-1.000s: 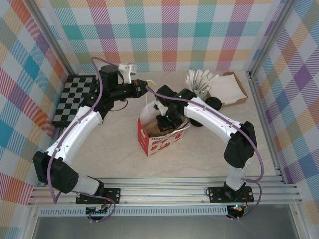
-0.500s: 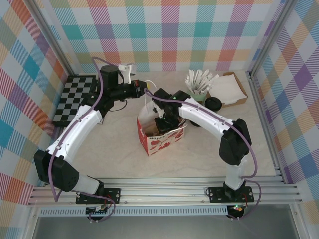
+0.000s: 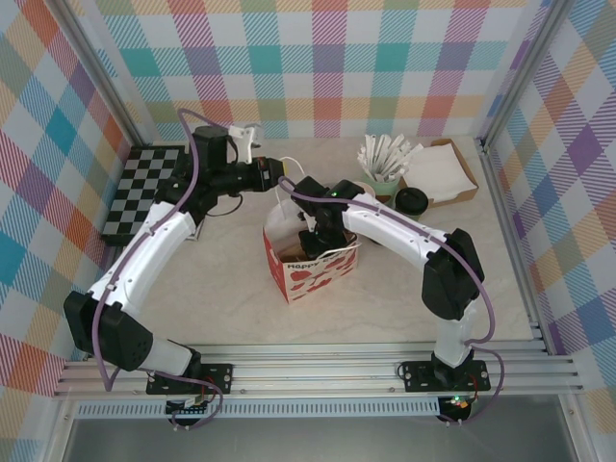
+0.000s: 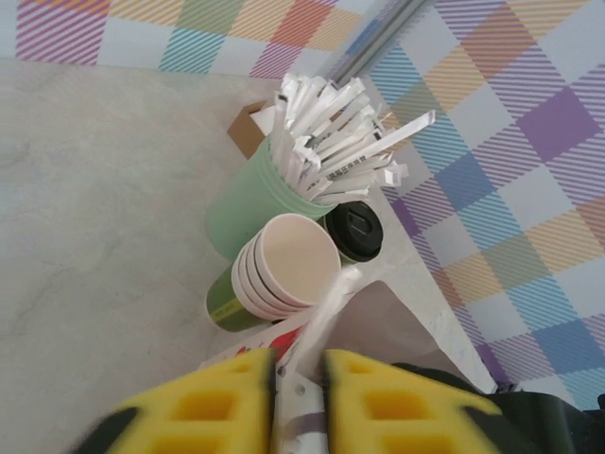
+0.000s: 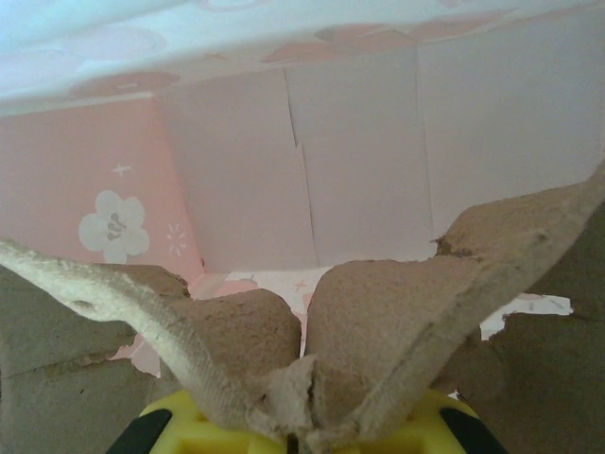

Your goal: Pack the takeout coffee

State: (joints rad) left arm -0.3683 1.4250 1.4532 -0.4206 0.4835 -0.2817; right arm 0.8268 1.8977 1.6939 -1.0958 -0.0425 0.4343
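From above, the takeout coffee [image 3: 412,200] stands on the worktop [image 3: 231,289] beside the mint straw cup [image 3: 385,180], well apart from the paper bag [image 3: 310,271] that the right arm [image 3: 404,226] reaches into. The left wrist view adds the left pincer [image 4: 298,361] straddling the bag's handle [image 4: 326,303]; whether it is gripping is unclear. The right wrist view shows the right pincer [image 5: 293,427] clamped on a pulp carrier [image 5: 378,312]. The coffee looks light and crushable, so it should be held by its wall under the lid.

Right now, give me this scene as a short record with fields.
bag: red-and-white, upright, top open
takeout coffee: lidded, standing beside the mint cup, outside the bag
right hand: inside the bag, shut on the pulp carrier
left hand: at the bag's white handle, grip unclear
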